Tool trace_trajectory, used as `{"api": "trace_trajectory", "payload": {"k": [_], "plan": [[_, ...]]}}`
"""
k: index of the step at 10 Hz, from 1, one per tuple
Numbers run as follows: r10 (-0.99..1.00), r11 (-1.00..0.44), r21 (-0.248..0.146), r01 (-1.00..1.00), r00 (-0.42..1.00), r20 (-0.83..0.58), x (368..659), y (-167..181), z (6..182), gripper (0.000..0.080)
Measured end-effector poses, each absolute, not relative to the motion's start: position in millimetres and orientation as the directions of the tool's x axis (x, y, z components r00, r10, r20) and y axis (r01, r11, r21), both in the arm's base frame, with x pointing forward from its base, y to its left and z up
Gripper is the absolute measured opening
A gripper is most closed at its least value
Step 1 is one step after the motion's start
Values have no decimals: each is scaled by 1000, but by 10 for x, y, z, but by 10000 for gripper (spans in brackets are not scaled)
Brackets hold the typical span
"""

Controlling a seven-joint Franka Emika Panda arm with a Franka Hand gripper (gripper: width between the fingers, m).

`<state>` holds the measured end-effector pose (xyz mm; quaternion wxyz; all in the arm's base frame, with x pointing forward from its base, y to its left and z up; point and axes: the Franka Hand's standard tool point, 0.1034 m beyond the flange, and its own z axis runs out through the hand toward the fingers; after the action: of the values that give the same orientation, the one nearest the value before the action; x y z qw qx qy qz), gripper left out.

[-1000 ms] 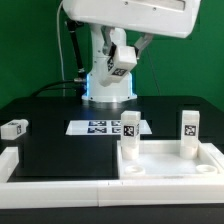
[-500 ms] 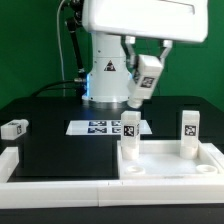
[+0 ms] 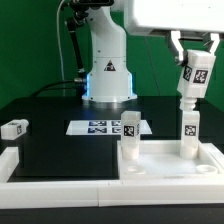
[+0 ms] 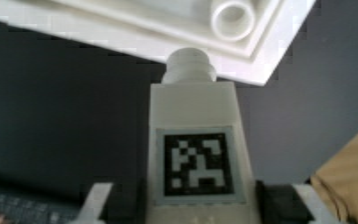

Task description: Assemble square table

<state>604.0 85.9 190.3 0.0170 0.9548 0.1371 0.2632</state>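
Observation:
My gripper (image 3: 196,60) is shut on a white stubby leg (image 3: 189,84) and holds it tilted in the air above the far right of the white square tabletop (image 3: 170,170). Two legs stand upright in the tabletop's back corners, one on the exterior view's left (image 3: 129,137) and one on its right (image 3: 188,135). A further leg (image 3: 13,128) lies loose on the black table at the far left. In the wrist view my gripper (image 4: 194,205) grips the held leg (image 4: 195,120) on both sides, its tag facing the camera, and a tabletop corner socket (image 4: 234,15) lies beyond the leg's tip.
The marker board (image 3: 98,127) lies flat in front of the robot base. A long white border rail (image 3: 60,187) runs along the table's front, with a raised block (image 3: 8,158) at its left end.
My gripper has carried the held leg from in front of the robot base across to the exterior view's right, and it now hangs above the tabletop's right rear leg.

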Motion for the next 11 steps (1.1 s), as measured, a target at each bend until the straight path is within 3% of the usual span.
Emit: {"api": "trace_trajectory", "payload": {"k": [3,4,7,10,11], "plan": [[275,-961,109,255,821,500,6009,846,1855,291],[325,-945,139,295,817,477,5983,714,1780,291],[347,-937,127,324,835,428,5953,553,1529,291],[347,-936,96,339,836,425,5961,873,1248,291],[345,-936,88,341,836,426,5959,980,1238,291]]}}
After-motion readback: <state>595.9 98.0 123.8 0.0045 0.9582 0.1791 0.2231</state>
